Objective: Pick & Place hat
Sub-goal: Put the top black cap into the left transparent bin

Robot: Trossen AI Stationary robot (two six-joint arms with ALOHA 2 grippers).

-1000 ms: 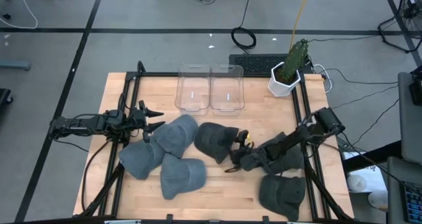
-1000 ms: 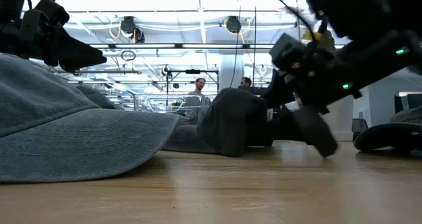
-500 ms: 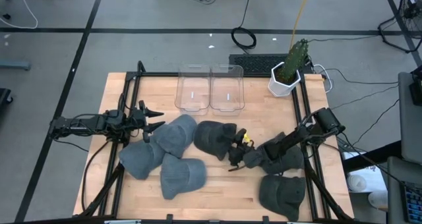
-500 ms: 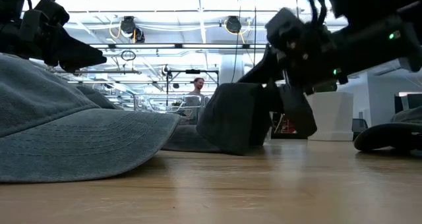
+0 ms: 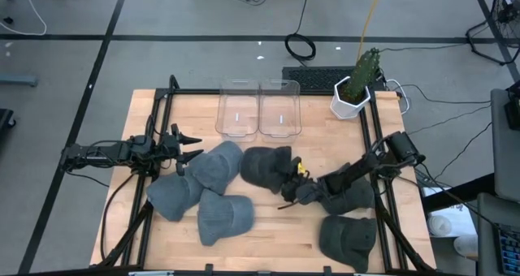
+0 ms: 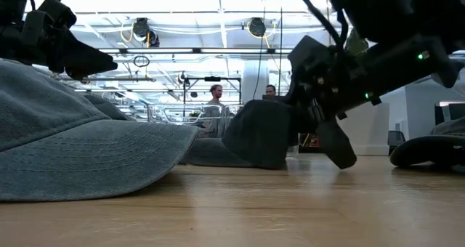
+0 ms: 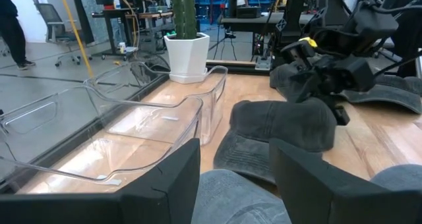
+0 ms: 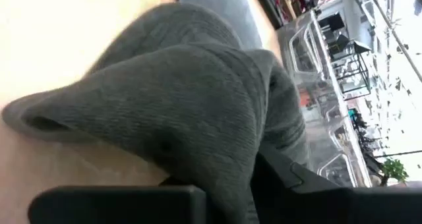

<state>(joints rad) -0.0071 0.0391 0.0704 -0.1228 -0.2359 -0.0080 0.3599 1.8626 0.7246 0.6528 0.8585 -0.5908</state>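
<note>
**Observer:** What do your jaws have right now?

**Me:** My right gripper is pinched onto a fold of the dark hat at mid-table; in the right wrist view the grey fabric bunches up between my fingers, so I judge the bite real, though how deep it goes I cannot tell.

**Observer:** And the hat itself?

**Me:** In the low view it sits on the wood with its near edge bunched at my jaws; it lies beside a lighter grey hat, near enough that I cannot tell whether they touch; the clear bins stand at the far edge behind it.

**Observer:** How do you do this step well?

**Me:** I want to lift straight up and slowly, watching whether the whole hat rises or only the fold; I mean to clear the neighbouring hat before swinging toward a bin; a limp hat can slip from a shallow pinch.

**Observer:** The left arm?

**Me:** My left gripper waits at the table's left edge, jaws partly apart, holding nothing.
</note>
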